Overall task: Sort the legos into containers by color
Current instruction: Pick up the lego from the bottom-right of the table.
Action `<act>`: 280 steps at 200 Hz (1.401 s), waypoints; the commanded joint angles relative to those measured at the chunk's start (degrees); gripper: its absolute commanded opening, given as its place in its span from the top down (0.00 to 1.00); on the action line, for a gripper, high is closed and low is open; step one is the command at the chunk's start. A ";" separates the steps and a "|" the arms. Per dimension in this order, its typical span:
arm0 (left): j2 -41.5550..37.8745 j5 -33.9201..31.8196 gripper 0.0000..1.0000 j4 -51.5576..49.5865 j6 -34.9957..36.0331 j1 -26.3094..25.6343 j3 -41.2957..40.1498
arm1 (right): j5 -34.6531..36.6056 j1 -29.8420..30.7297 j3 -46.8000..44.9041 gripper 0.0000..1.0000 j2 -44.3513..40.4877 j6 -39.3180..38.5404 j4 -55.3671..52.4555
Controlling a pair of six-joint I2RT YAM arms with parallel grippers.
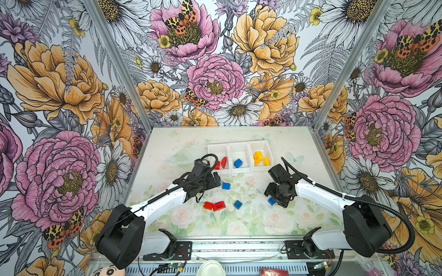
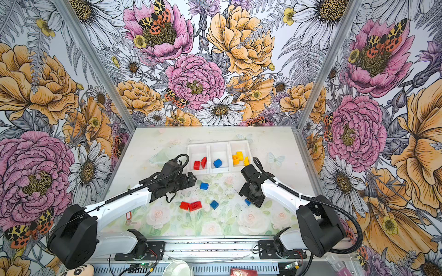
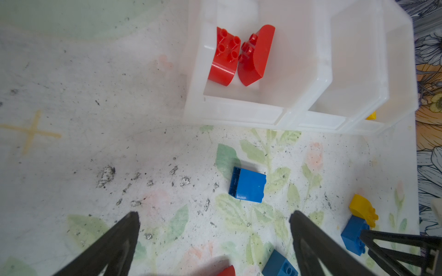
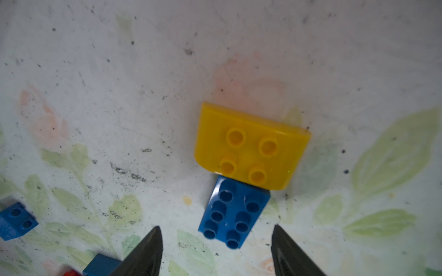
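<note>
The white containers (image 1: pixel 229 153) stand in a row at mid-table: two red legos (image 3: pixel 224 57) in the left bin, one blue lego (image 1: pixel 238 163) in the middle, several yellow legos (image 1: pixel 260 158) in the right. Loose on the mat are a blue brick (image 3: pixel 247 185), two red bricks (image 1: pixel 213 206) and a small blue brick (image 1: pixel 238 204). My left gripper (image 3: pixel 214 215) hangs open and empty just short of that first blue brick. My right gripper (image 4: pixel 216 239) is open, its fingers either side of a blue brick (image 4: pixel 234 212) that touches a yellow brick (image 4: pixel 251 145); it grips neither.
The floral mat (image 1: pixel 251 222) ends at metal-framed walls on three sides. The two arms reach in from the front corners, the left one near the red bin's front wall (image 3: pixel 239 112). A red-tagged key (image 2: pixel 129 216) lies by the left arm.
</note>
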 commanded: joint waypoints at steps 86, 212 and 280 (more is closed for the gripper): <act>-0.83 0.06 0.01 0.63 0.55 0.84 -0.35 | 1.84 -1.58 -2.34 0.40 4.71 0.34 5.77; -2.00 -0.10 0.01 0.63 0.30 0.96 -1.37 | 0.55 -0.29 -2.15 0.69 5.35 -1.98 6.57; -3.09 -0.19 0.01 0.64 -0.05 1.32 -2.43 | 1.98 4.10 7.76 0.73 4.85 -8.14 4.90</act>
